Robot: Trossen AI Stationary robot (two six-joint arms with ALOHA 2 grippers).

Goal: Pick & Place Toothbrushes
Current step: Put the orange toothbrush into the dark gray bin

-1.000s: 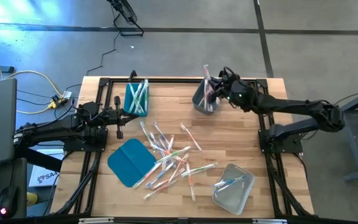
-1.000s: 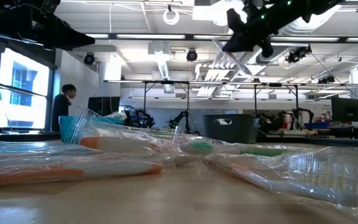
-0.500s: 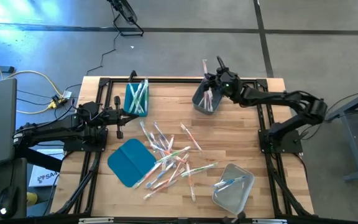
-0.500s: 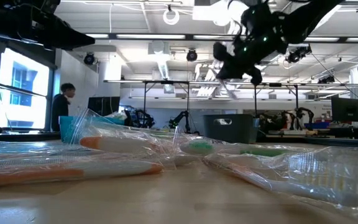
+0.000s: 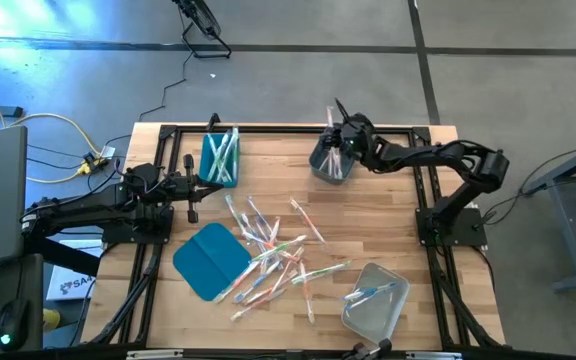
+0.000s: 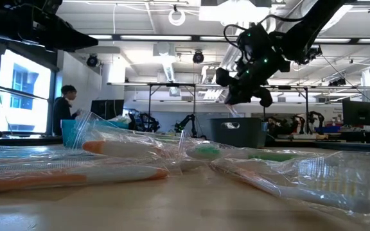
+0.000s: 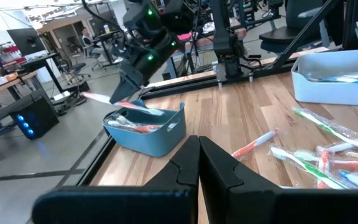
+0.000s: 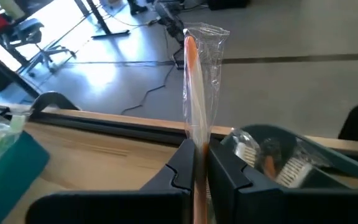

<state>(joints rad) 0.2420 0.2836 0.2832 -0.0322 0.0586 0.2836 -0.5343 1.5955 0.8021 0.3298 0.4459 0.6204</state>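
Open workshop, bright overhead

Grey concrete floor crossed by dark seams, a yellow cable trailing over it. Windows to one side, white ceiling with ducts and strip lights. Benches, monitors and office chairs beyond; a person stands, perhaps at a desk.

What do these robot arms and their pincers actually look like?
Both arms are black, built of slim jointed segments on black frames at the table's sides. The right arm shows small green lights near its wrist. Each ends in two flat, dark, wedge-shaped fingers: the left gripper and the right gripper.
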